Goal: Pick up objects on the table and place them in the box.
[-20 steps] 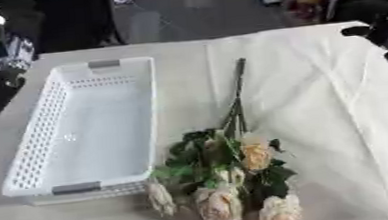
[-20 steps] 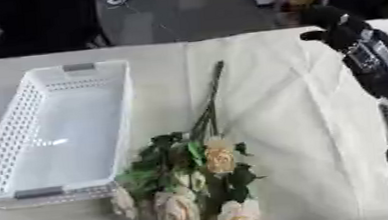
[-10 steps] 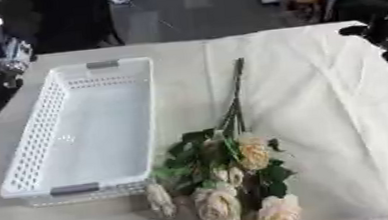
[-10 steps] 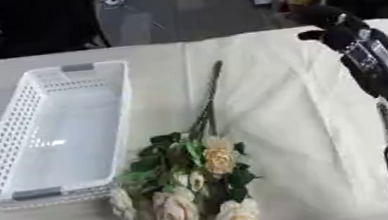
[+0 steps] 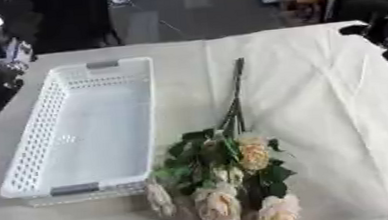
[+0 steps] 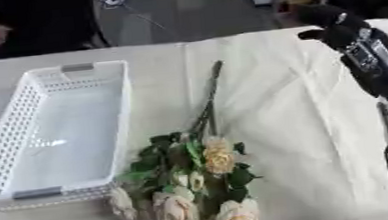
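Clearly nothing is packed: the flowers (image 5: 230,179) lie right of the empty basket (image 5: 93,128), my right hand is open, and I cannot tell the left hand's finger state.

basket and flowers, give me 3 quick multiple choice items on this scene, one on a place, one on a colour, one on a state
1. Where does the bouquet lie?
A. inside the basket
B. on the table, right of the basket
C. in the right hand

2. What colour is the basket?
A. white
B. red
C. black

3. What is in the basket?
A. the flowers
B. a bottle
C. nothing

Answers:
1 B: the flowers lie on the cloth beside the basket, stems pointing away from the robot.
2 A: its perforated walls are white, with grey handles.
3 C: its bare floor shows, while the right hand is up at the far right, away from the bouquet.
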